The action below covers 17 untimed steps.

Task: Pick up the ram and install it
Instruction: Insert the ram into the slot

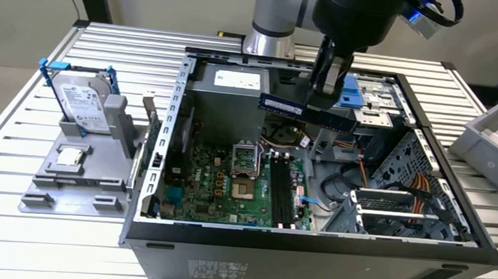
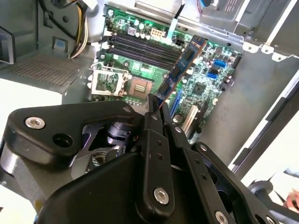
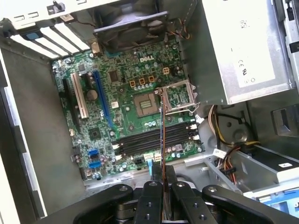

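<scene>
The ram (image 1: 308, 112) is a long thin bluish stick, hanging level above the open computer case (image 1: 155, 166), over its back half. My gripper (image 1: 320, 97) comes down from above and is shut on the stick near its middle. In the second wrist view the ram (image 2: 180, 70) juts out from between the black fingers (image 2: 153, 122). The first wrist view has the ram (image 3: 162, 135) edge-on in the gripper (image 3: 163, 170), above the long black memory slots (image 3: 154, 140) of the green motherboard (image 1: 219, 183). Those slots (image 1: 282, 188) hold nothing.
A silver hard drive in a blue frame (image 1: 85, 105) stands on a grey fixture (image 1: 75, 180) at the exterior view's left, with a small square chip (image 1: 69, 156) beside it. Inside the case are the power supply (image 1: 230, 95), cables (image 1: 404, 183) and drive cage. A grey bin (image 1: 494, 147) sits at the right.
</scene>
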Each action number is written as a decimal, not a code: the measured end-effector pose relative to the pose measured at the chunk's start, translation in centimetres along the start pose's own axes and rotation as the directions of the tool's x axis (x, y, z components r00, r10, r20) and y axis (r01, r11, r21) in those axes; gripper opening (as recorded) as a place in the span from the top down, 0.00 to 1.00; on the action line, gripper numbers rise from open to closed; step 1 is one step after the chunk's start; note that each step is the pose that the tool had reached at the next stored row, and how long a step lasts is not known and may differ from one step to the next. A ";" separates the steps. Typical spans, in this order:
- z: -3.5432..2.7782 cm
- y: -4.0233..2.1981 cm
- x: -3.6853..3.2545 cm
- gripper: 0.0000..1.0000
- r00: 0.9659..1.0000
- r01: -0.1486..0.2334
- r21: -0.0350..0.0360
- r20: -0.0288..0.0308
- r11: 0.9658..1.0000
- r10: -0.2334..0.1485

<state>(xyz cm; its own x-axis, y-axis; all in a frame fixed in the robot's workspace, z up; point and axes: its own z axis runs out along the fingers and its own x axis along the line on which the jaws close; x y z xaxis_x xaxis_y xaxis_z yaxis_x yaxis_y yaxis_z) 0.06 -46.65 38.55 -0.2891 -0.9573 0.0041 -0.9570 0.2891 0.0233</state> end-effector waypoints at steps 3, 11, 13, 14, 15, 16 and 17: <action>0.00 0.00 0.00 1.00 1.000 -0.026 0.000 0.001 1.000 0.026; 0.00 0.00 0.00 1.00 0.996 -0.090 0.000 0.002 0.996 0.090; 0.00 0.00 0.00 1.00 0.994 -0.106 -0.001 0.002 0.994 0.106; 0.00 0.00 0.00 1.00 0.994 -0.113 -0.001 0.003 0.994 0.113; 0.00 0.00 0.00 1.00 0.993 -0.121 -0.001 0.003 0.993 0.121; 0.00 0.00 0.00 1.00 0.992 -0.129 -0.001 0.003 0.992 0.129; 0.00 0.00 0.00 1.00 0.991 -0.137 -0.001 0.003 0.991 0.137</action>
<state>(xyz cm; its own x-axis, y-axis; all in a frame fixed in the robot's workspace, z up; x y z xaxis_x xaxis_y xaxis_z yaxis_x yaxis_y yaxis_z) 0.06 -46.65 38.55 -0.4173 -0.9088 0.0041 -0.9085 0.4173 0.0233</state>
